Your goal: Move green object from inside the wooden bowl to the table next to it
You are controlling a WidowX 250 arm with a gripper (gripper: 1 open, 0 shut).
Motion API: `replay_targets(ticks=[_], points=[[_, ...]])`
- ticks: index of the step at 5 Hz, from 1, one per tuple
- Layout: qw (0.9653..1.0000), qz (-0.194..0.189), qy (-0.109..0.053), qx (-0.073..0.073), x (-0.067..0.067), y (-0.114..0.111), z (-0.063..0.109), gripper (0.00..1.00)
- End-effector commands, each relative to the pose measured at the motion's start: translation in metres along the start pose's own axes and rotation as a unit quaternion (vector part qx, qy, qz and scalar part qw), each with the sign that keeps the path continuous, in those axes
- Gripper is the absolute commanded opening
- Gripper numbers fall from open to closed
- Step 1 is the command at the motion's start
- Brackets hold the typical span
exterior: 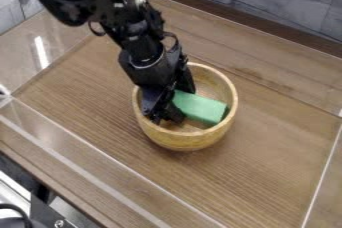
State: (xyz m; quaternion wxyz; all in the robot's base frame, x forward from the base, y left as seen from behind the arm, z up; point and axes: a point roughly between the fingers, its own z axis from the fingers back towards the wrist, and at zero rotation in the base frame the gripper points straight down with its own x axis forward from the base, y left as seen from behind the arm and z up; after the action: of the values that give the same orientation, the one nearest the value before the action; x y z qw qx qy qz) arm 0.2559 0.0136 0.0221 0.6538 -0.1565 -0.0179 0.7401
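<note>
The black robot arm (100,7) reaches down from the upper left into the wooden bowl (187,132), its fingers (163,104) pointing steeply downward at the bowl's left inner side. The green block (201,109) lies inside the bowl, tilted, with one end at the fingers and the other toward the right rim. The fingers sit at the block's left end — whether they are gripping it or merely touching cannot be told, since the dark parts blur together there. The bowl stands on the brown wood-grain desk (80,102), near its middle, well apart from the clear acrylic walls (40,187) around the edge.
</note>
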Motion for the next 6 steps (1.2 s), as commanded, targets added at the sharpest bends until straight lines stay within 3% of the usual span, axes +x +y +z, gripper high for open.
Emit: replay_targets(ticks=[1,2,4,6], points=[[0.9997,-0.018,0.003,0.017,0.002,0.017,-0.005,0.00],[0.9992,-0.034,0.008,0.020,-0.002,0.023,-0.007,0.00],[0.9999,-0.005,0.004,0.015,0.000,0.030,-0.007,0.00],[0.9998,0.010,0.011,0.014,0.003,0.035,0.002,0.00]])
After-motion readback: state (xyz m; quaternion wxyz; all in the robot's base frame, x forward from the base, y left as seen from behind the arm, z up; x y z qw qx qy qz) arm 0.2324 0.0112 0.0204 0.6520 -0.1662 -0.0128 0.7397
